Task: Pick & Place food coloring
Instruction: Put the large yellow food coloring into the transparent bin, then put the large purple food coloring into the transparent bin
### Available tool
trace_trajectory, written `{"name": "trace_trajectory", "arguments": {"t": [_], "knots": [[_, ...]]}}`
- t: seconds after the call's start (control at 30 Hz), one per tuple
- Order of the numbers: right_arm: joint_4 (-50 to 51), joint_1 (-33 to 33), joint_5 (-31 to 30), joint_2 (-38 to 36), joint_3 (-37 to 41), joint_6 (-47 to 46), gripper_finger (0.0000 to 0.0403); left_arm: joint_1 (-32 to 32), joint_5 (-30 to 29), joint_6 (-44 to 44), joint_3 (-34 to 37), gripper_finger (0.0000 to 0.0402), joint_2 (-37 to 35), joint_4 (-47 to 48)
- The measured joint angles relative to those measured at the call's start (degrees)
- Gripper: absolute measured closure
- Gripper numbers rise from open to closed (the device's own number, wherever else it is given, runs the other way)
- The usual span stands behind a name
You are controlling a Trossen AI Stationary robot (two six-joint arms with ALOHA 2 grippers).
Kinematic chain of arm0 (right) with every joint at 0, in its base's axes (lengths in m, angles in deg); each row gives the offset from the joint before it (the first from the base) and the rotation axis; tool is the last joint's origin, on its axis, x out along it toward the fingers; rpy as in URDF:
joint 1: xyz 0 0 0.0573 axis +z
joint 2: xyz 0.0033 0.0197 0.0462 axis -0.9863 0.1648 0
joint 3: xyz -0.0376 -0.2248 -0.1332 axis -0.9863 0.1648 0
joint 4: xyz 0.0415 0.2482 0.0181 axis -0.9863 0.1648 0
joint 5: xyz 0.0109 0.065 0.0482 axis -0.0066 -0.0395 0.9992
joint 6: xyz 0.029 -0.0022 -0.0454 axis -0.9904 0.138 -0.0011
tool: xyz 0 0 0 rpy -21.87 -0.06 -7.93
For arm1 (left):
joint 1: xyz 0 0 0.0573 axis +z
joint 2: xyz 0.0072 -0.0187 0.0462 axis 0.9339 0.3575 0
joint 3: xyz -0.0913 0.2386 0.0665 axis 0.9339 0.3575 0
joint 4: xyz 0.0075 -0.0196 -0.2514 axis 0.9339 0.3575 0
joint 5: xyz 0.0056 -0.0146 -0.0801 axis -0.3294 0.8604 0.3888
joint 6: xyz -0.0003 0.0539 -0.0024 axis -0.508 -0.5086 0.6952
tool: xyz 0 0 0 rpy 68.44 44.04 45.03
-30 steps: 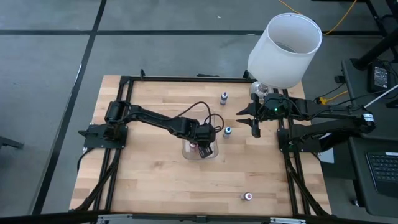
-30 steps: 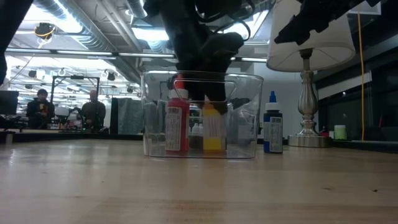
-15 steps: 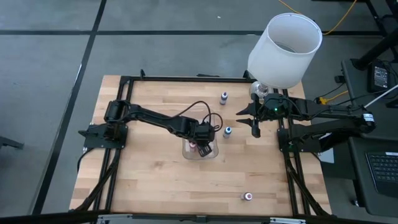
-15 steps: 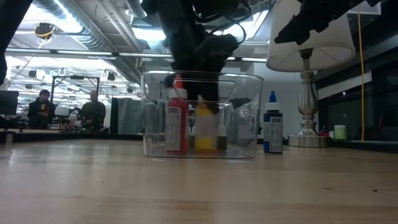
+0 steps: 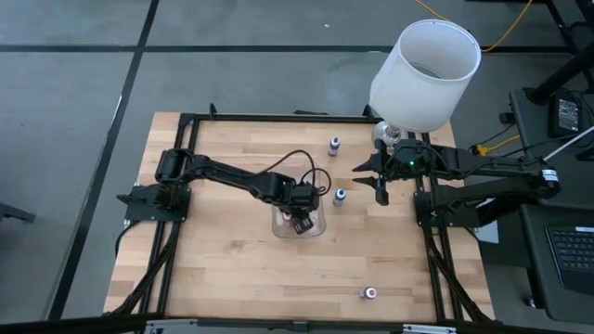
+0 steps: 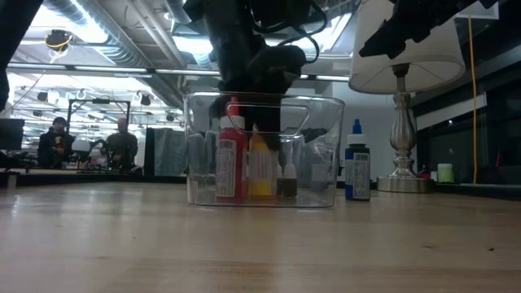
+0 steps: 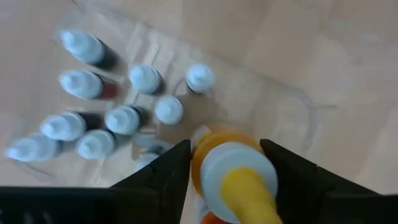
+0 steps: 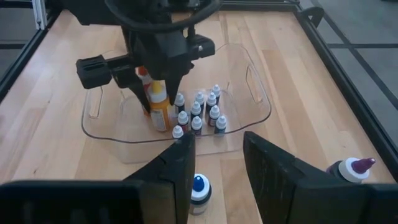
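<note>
Wooden tabletop (image 5: 223, 250) carried a clear plastic tray (image 8: 255, 93) near its middle. Food coloring sat inside it: approx ten tiny white-capped bottles (image 8: 198, 111) clustered upright on the tray floor, w/ a red bottle (image 6: 230, 163) and a yellow/orange bottle (image 7: 231, 175) standing taller beside them. Yellow/orange bottle was between the left gripper (image 7: 225, 167) fingers (image 7: 163, 174), upright on the tray floor; fingers sat either side of it, a sliver of gap showing on each side in the left wrist view, so spread a bit wider than the bottle — can't tell if any pad was touching. Tiny bottles were just beyond the fingertips, red bottle just beside the fingers.

Outside the tray: a blue-capped bottle (image 8: 198, 193) stood just past its wall, directly ahead of the right gripper (image 8: 217, 155); a purple-capped one (image 8: 351, 169) lay off to one side of those fingers; another small bottle (image 5: 370, 293) stood alone by the table's near edge, well apart from both grippers.

Right gripper hovered at the table's right side under the white lampshade (image 5: 425, 72), fingers part open, nothing between them. People (image 6: 55, 140) sat far off in the room bg.
</note>
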Motion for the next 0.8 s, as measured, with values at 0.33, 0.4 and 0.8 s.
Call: {"name": "trace_trajectory", "arguments": {"t": [0.33,0.4,0.8], "knots": [[-0.02,-0.02,-0.01,0.00,0.00,0.00,0.0265,0.50,-1.91,-7.63,-12.62,0.0184,0.11,11.98],[0.00,0.00,-0.01,0.00,0.00,0.00,0.0265,0.90,-3.21,-8.95,-16.99,0.0183,0.06,16.33],[0.00,-0.02,0.00,0.01,0.00,0.00,0.0265,-0.76,-23.30,-17.14,-18.73,0.0200,-15.86,21.03]]}}
